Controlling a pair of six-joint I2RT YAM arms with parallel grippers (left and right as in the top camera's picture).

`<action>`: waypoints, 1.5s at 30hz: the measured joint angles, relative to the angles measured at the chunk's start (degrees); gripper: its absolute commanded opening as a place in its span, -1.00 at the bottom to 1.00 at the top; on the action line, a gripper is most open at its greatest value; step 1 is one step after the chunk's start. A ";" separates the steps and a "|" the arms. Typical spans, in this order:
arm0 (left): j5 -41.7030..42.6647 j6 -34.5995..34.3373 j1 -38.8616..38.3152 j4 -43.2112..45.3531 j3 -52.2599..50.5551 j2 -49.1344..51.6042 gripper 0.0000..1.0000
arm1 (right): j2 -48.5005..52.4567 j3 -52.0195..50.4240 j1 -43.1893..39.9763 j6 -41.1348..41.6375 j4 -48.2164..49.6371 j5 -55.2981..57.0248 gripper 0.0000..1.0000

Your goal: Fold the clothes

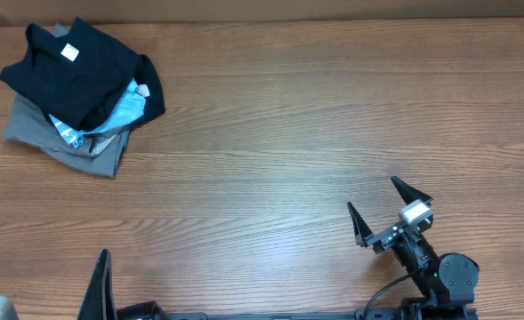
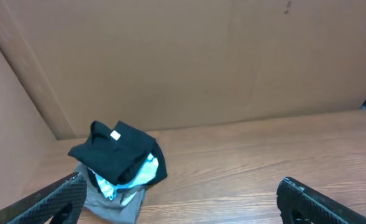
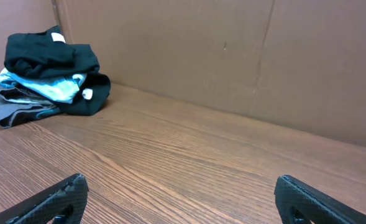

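The clothes [image 1: 79,89] lie unfolded in one loose heap at the far left corner of the wooden table [image 1: 288,124]. Uppermost is the black T-shirt [image 1: 79,67], crumpled, with its small white neck label [image 1: 68,53] facing up. One fold of the shirt spills down the right side of the heap to the table top. Beneath it the light blue tee [image 1: 124,108] shows as a bunched strip along the right and near edges; its lettering is too small to read. At the bottom sits the grey garment [image 1: 52,138], protruding on the near-left side and resting flat on the table. The left wrist view confirms the same order of layers, black T-shirt [image 2: 117,152] over blue over grey, with the heap close to the brown cardboard wall [image 2: 201,62] behind the table. The right wrist view shows the clothes [image 3: 46,74] from the side, well off to the left, near the corner of the wall. The left gripper [image 1: 44,252] is at the near left edge of the table, with its two dark fingers and part of its pale housing entering the overhead view. Its jaws are spread fully wide with nothing between them, and it is well apart from the heap. The right gripper [image 1: 373,194] is at the near right, angled toward the far left, with its jaws likewise at full spread and empty over bare table. Neither gripper is in contact with any fabric.
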 measured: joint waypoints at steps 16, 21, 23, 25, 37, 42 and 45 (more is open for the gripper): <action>-10.84 4.00 0.00 -0.02 0.00 0.00 0.99 | 0.00 0.00 0.02 0.13 0.00 0.00 1.00; -13.77 4.76 -0.02 0.00 -0.72 -0.02 1.00 | 0.00 0.00 0.00 0.13 0.00 0.00 1.00; -14.21 4.79 -0.81 0.00 -2.43 -0.02 1.00 | 0.00 0.00 0.02 0.15 0.02 0.02 1.00; -14.56 4.79 -2.56 0.04 -5.49 -0.02 1.00 | 0.00 0.00 0.00 0.13 0.00 -0.02 1.00; -12.79 4.98 -9.75 29.73 -44.06 -4.81 1.00 | 0.00 0.00 0.00 0.15 -0.02 0.00 1.00; -12.57 4.98 -9.75 44.68 -65.79 -15.50 1.00 | 0.00 0.00 0.02 0.15 0.02 0.00 1.00; -12.26 4.98 -9.75 52.13 -77.50 -23.67 1.00 | 0.00 0.00 0.02 0.13 -0.02 -0.02 1.00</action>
